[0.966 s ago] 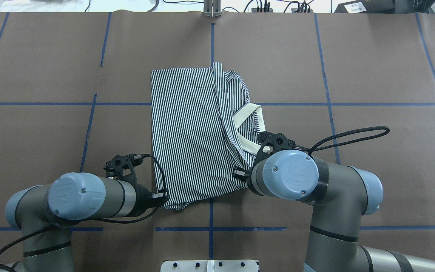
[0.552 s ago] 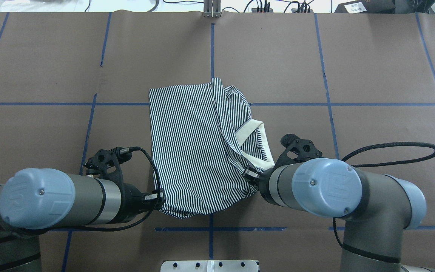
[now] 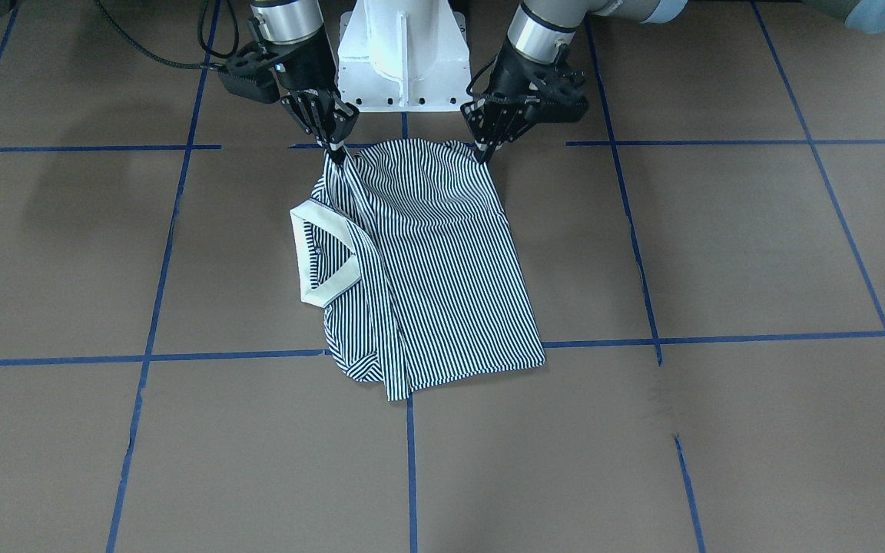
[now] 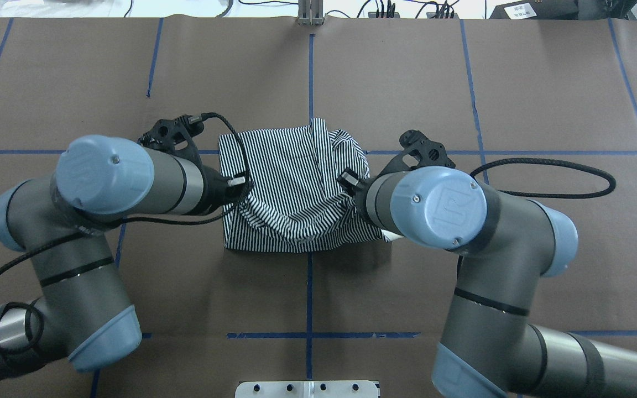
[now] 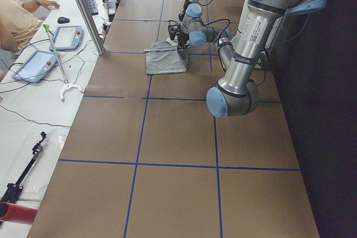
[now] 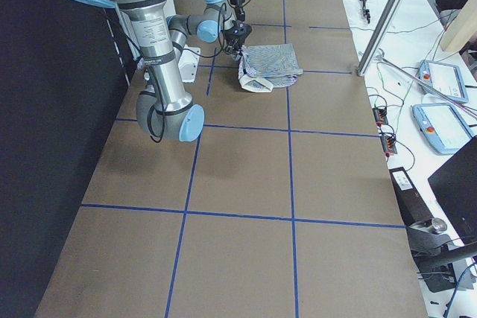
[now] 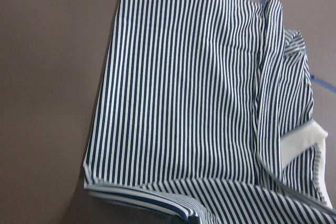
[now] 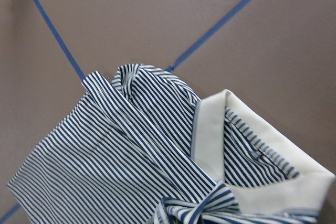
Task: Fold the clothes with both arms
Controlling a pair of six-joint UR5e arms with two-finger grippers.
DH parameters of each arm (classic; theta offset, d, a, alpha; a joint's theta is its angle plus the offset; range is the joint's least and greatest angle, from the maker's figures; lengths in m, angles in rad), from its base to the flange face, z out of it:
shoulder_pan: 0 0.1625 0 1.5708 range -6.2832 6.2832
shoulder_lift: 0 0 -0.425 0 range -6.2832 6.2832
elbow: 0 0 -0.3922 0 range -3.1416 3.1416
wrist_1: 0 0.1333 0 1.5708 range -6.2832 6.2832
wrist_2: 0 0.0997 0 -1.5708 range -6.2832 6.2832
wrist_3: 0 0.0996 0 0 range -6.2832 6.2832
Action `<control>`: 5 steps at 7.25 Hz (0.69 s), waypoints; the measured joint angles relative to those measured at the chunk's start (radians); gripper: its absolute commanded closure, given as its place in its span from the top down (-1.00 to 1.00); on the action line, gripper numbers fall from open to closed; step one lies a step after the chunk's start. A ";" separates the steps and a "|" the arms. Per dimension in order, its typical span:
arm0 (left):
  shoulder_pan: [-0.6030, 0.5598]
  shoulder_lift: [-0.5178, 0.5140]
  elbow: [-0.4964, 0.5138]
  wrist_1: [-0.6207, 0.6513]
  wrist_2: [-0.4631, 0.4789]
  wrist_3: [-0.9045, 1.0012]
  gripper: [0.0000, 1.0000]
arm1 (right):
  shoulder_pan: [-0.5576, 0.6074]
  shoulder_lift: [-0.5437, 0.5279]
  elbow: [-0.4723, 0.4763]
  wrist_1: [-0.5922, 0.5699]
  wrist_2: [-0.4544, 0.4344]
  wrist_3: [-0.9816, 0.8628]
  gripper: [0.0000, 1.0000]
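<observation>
The striped polo shirt point(image 4: 291, 182) lies in the middle of the brown table, its cream collar point(image 3: 319, 261) toward my right side. My left gripper point(image 4: 239, 188) is shut on the shirt's near-left corner and my right gripper point(image 4: 347, 182) is shut on its near-right corner. Both hold that edge lifted, and the cloth sags between them over the rest of the shirt. Seen from the front, the left gripper point(image 3: 481, 157) and the right gripper point(image 3: 335, 157) pinch the edge nearest my base. The right wrist view shows the collar point(image 8: 220, 129), and the left wrist view shows the flat striped panel point(image 7: 184, 103).
Blue tape lines point(image 4: 310, 66) grid the brown table. The white pedestal base point(image 3: 404, 46) stands just behind the shirt. A metal post point(image 4: 310, 14) sits at the far edge. A person point(image 5: 17, 20) sits beside tablets point(image 5: 33, 65) on the white side bench.
Both grippers, still shut on the shirt's near edge, have moved away from my base and over the shirt. That edge has lifted, and the shirt's outline is shorter.
</observation>
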 measured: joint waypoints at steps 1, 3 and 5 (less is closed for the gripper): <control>-0.047 -0.011 0.079 -0.049 0.000 0.051 -1.00 | 0.044 0.044 -0.121 0.073 0.008 -0.007 -1.00; -0.087 -0.017 0.212 -0.162 0.001 0.092 -1.00 | 0.111 0.150 -0.389 0.233 0.065 -0.015 -1.00; -0.100 -0.021 0.284 -0.224 0.002 0.103 -1.00 | 0.151 0.235 -0.597 0.346 0.110 -0.020 -1.00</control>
